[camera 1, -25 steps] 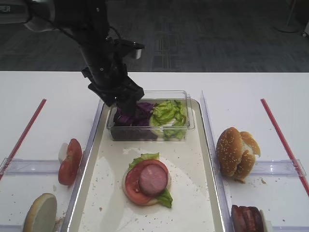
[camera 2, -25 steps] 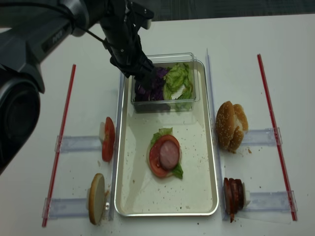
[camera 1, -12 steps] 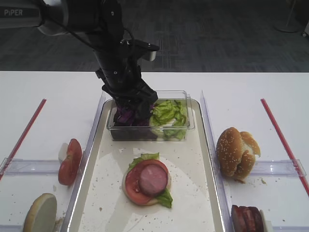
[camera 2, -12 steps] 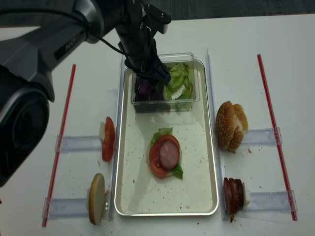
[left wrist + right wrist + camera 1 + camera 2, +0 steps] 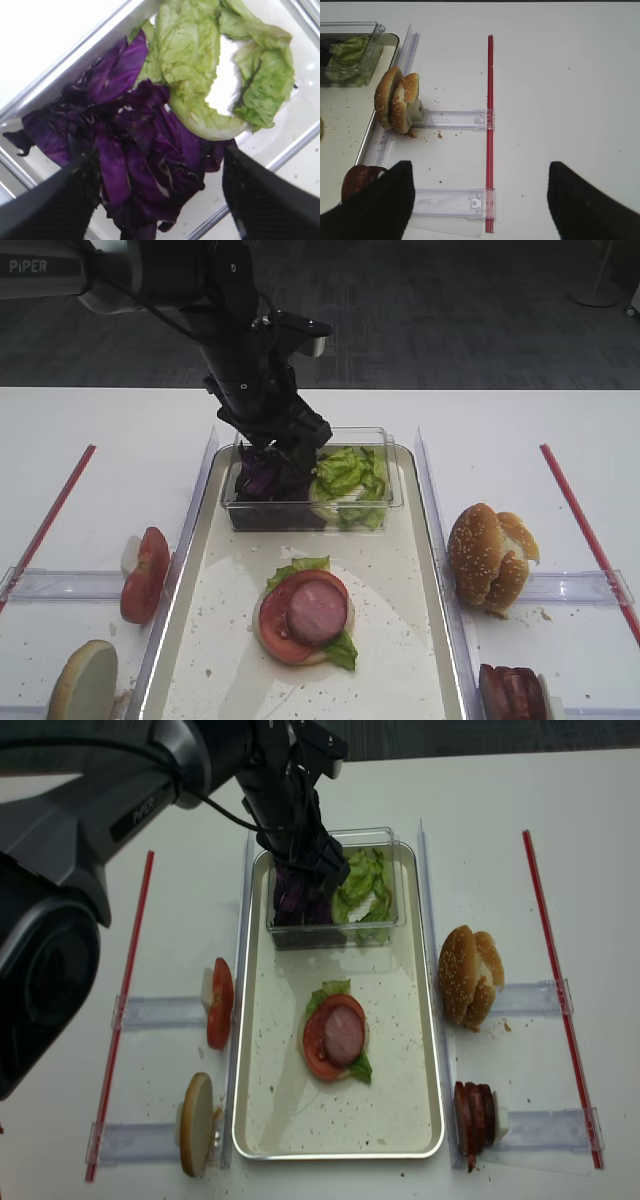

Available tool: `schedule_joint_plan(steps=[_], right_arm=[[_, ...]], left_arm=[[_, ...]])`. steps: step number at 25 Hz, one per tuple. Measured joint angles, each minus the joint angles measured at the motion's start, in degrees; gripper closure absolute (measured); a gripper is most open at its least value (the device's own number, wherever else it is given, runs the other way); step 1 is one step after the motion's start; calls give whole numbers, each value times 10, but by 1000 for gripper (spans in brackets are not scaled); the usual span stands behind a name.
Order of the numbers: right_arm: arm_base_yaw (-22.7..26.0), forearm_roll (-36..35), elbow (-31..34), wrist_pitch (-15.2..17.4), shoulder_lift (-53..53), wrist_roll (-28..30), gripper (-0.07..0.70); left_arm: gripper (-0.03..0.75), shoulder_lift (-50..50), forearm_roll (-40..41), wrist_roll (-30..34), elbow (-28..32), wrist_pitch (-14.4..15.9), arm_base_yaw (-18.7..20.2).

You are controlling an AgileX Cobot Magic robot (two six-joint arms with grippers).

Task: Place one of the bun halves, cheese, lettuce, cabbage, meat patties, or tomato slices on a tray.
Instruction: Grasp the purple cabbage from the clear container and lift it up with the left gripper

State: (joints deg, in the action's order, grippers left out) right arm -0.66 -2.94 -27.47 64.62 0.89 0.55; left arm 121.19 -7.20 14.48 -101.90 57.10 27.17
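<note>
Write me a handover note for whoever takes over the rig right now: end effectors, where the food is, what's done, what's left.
Left end effector: open, straddling the purple cabbage in the clear tub, nothing gripped yet.
Right end effector: open, empty, parked over the table right of the tray.
On the tray: a stack with lettuce, tomato slice and meat patty on top.
Off the tray: bun halves to the right, tomato slices to the left.
Left: close on the cabbage, lift, place on the tray.

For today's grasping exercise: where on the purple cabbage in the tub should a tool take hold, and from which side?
Grip the raised middle of the cabbage clump, coming straight down. The tub walls block side approaches, and lettuce crowds one flank, so stay off that edge.
</note>
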Motion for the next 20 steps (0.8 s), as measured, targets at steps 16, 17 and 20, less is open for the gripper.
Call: schedule_joint_plan(steps=[16, 17, 20], right_arm=[[0, 0, 0, 0, 0, 0, 61], [0, 0, 0, 0, 0, 0, 61], [0, 0, 0, 0, 0, 0, 61]], left_arm=[[275, 31, -2, 0, -4, -24, -13], [275, 38, -2, 0, -4, -24, -13], [275, 51, -5, 0, -6, -23, -13]])
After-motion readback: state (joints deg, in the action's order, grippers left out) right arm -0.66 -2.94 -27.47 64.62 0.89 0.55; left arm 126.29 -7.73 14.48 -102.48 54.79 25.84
